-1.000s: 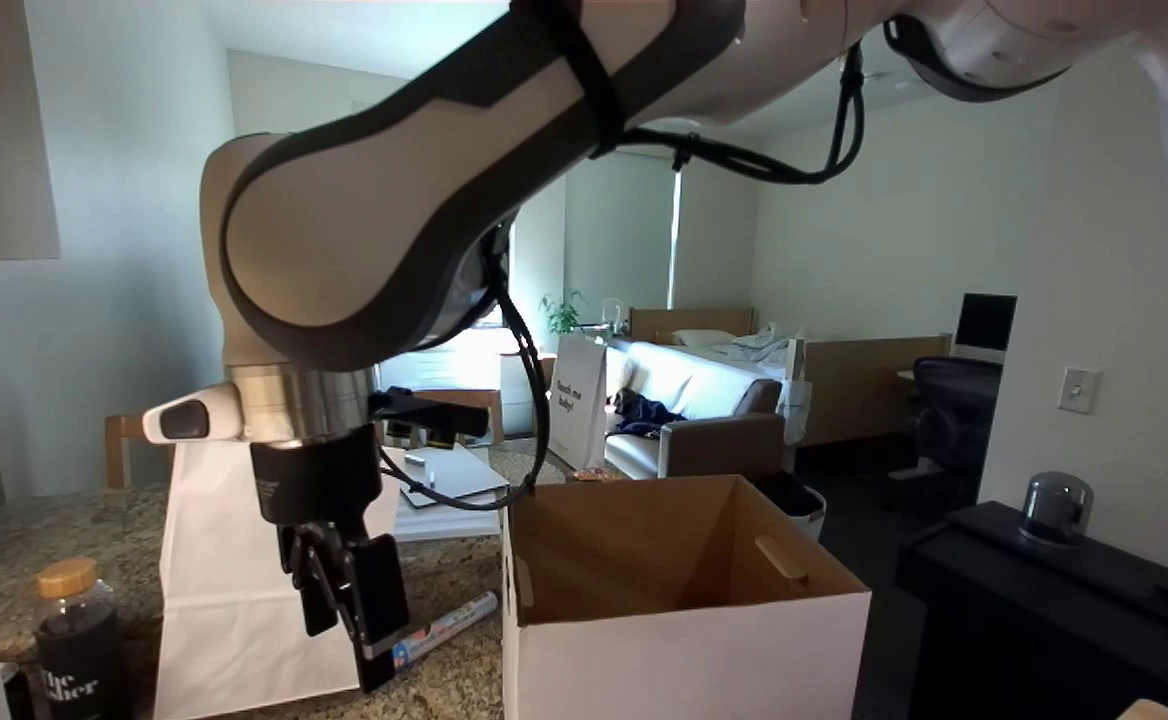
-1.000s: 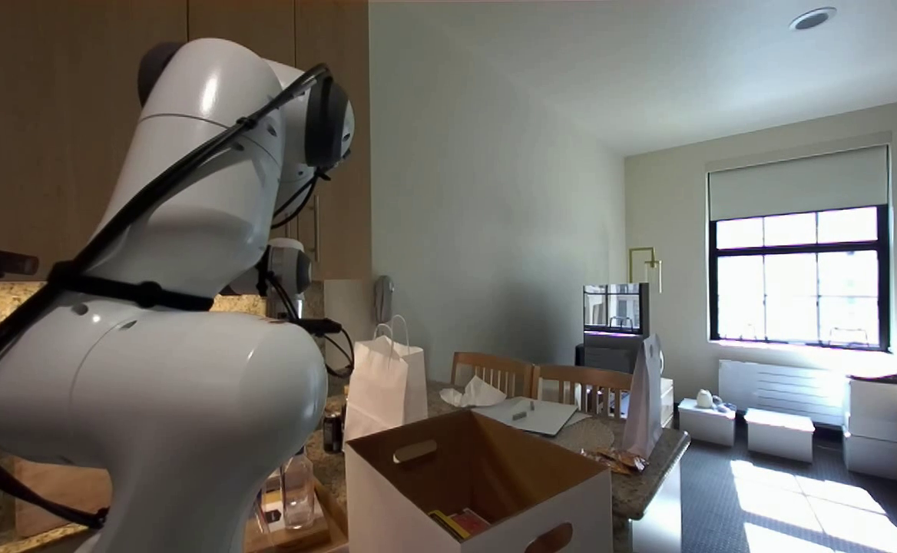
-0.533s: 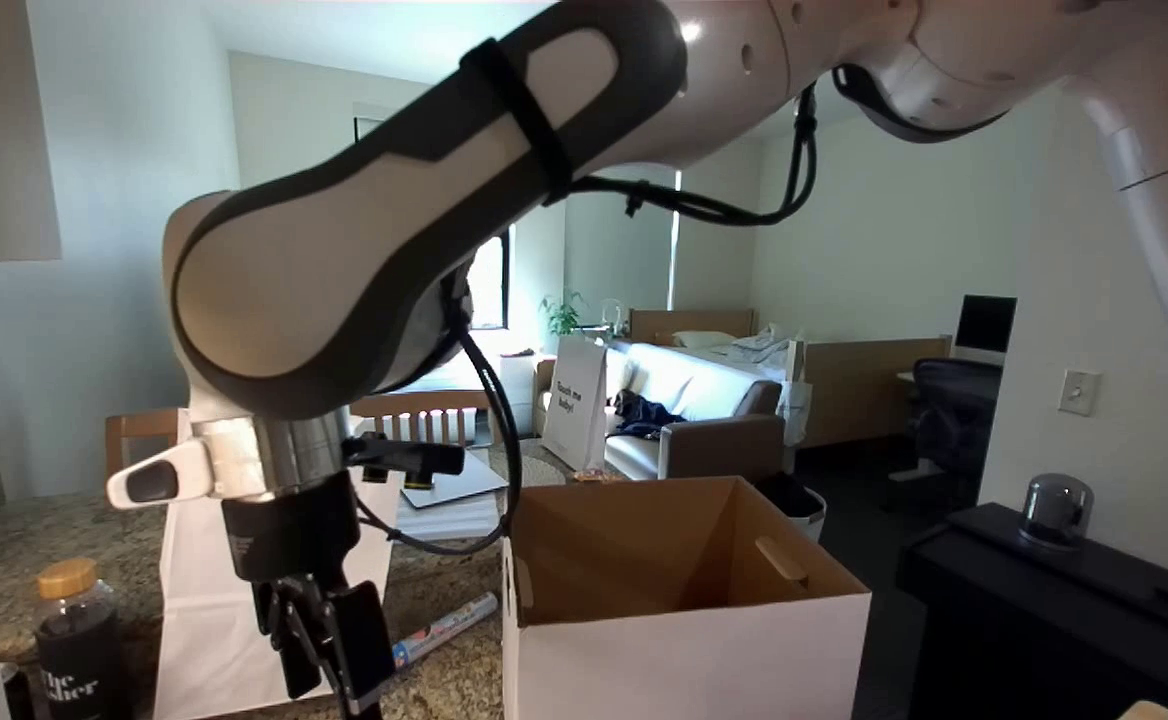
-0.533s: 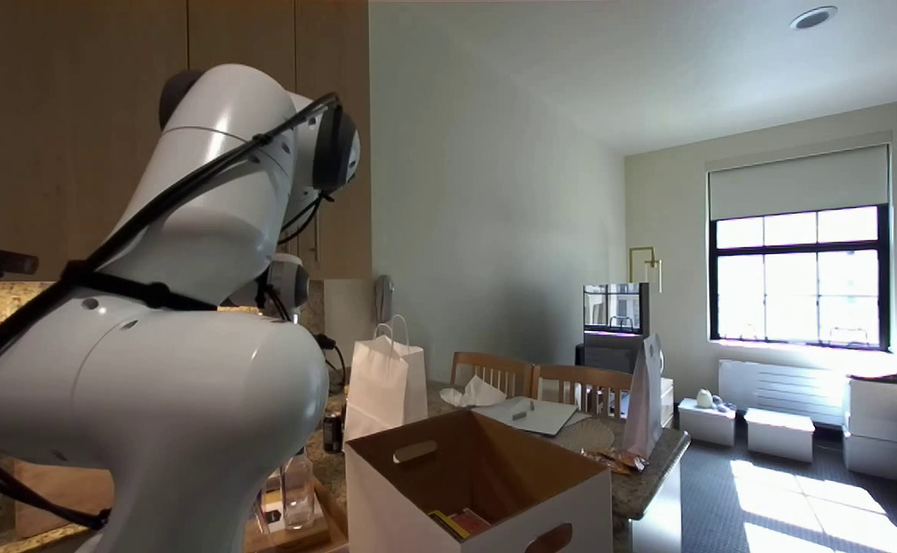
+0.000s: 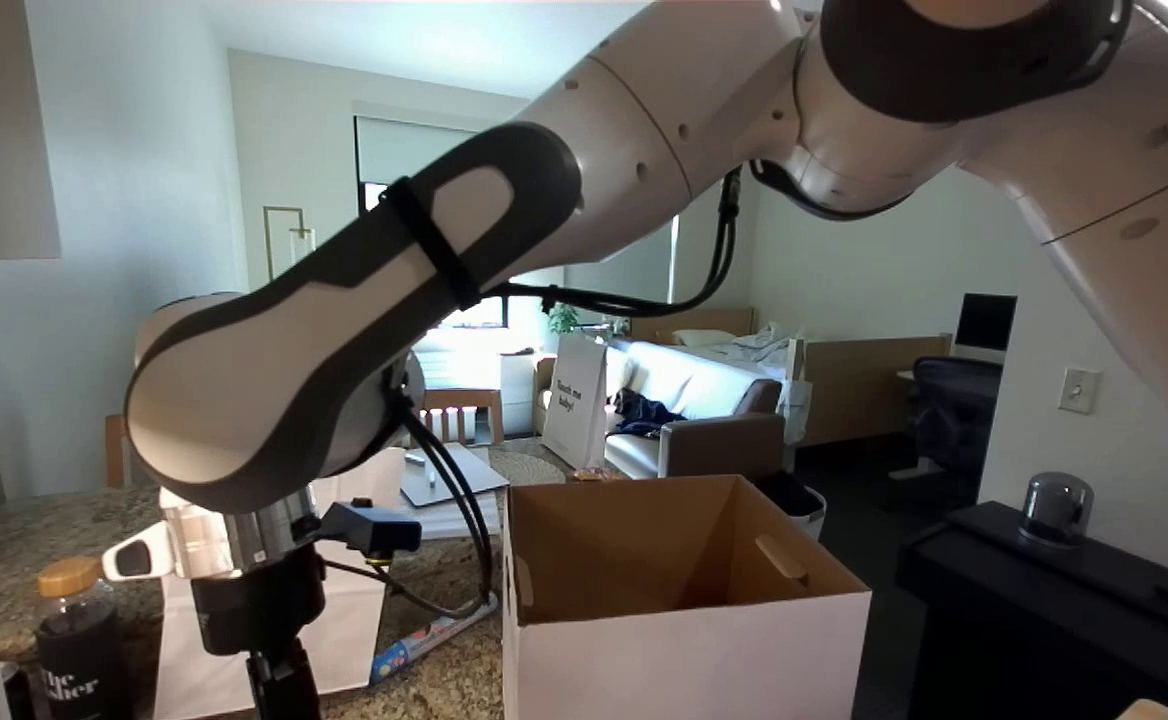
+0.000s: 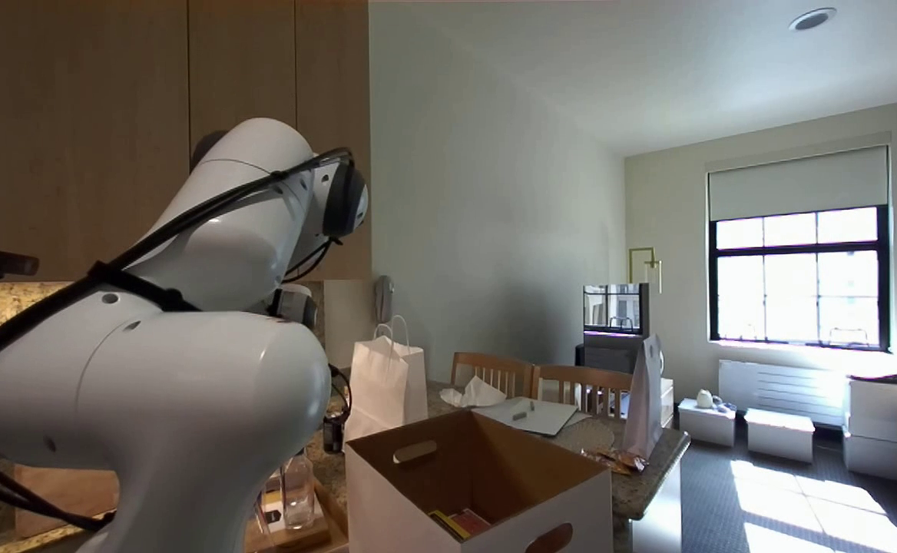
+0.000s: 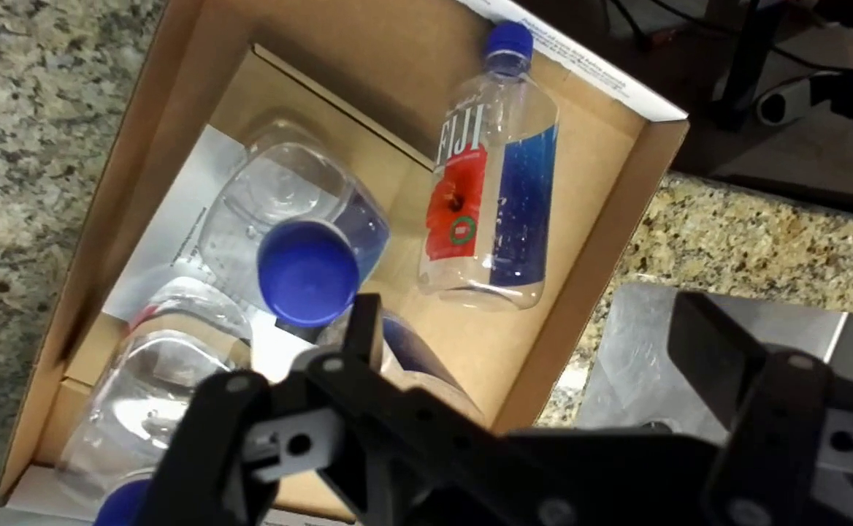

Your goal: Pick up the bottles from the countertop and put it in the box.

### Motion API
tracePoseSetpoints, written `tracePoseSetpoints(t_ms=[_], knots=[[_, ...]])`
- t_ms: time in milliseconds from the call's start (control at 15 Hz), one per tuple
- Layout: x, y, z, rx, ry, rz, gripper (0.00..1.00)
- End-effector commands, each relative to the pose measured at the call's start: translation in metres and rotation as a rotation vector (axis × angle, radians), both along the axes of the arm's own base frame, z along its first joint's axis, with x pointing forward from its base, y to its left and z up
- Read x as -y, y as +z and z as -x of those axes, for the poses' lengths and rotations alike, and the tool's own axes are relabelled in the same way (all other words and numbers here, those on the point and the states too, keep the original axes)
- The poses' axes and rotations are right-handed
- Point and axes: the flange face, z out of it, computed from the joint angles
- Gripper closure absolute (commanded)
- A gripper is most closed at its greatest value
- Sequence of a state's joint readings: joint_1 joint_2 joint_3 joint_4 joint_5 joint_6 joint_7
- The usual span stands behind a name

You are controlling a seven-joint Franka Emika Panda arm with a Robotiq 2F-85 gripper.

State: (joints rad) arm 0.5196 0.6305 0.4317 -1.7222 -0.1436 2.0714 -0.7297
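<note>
Counter (image 7: 39,131): speckled stone below the pincer (image 7: 532,339).
Pincer: apart, empty.
Bottles (image 7: 488,204): beneath; probably light, slick, easily dented; grasp near the cap (image 7: 509,41).

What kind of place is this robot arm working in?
Most likely a small apartment, perhaps a studio. In an exterior view, a speckled stone countertop appears to share one open room with a sofa and, beyond it, a bed.
</note>
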Motion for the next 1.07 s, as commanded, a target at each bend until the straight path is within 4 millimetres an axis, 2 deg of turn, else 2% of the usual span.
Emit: tracePoseSetpoints(t_ms=[0,200,467,1000], knots=[[-0.007,-0.010,-0.016,-0.013,-0.091,-0.001,0.00],[-0.011,-0.020,-0.025,-0.020,-0.144,0.017,0.00],[-0.016,-0.026,-0.028,-0.027,-0.195,0.029,0.00],[-0.020,-0.002,-0.016,0.032,-0.220,-0.003,0.00]])
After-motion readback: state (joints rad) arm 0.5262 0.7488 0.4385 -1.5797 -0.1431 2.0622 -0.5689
